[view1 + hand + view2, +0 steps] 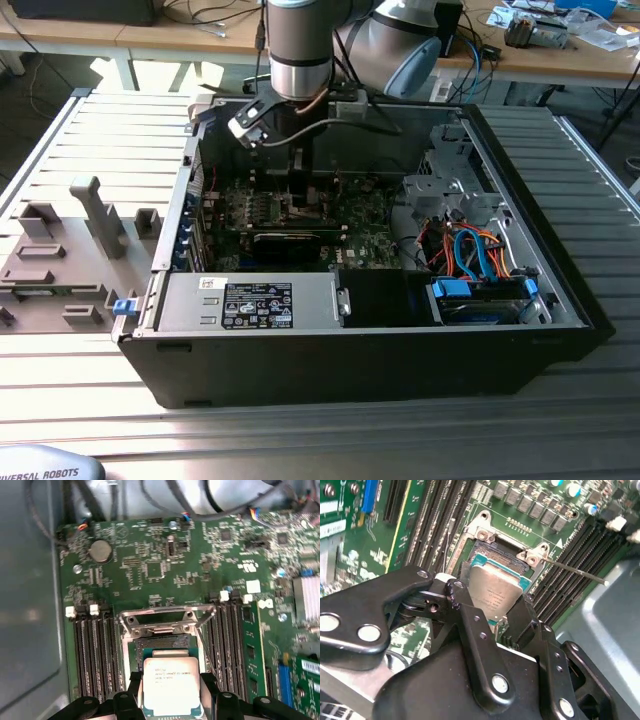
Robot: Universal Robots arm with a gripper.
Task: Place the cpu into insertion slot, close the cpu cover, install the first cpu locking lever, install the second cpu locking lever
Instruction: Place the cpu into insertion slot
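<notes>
Where the arm dips into the open computer case [350,370], above the green motherboard [150,565], the gripper [495,605] has its jaws clamped on the cpu [495,587], just over the insertion slot [162,644], with the cpu cover [165,615] raised. Seating it well looks to need a level chip, square to the rim.

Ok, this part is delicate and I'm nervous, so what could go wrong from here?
The gripper holds the chip by its edges, seemingly off-centre over the socket; lowered crooked, it may jam or damage it. The thin lever juts out beside the fingers and could snag them.
</notes>
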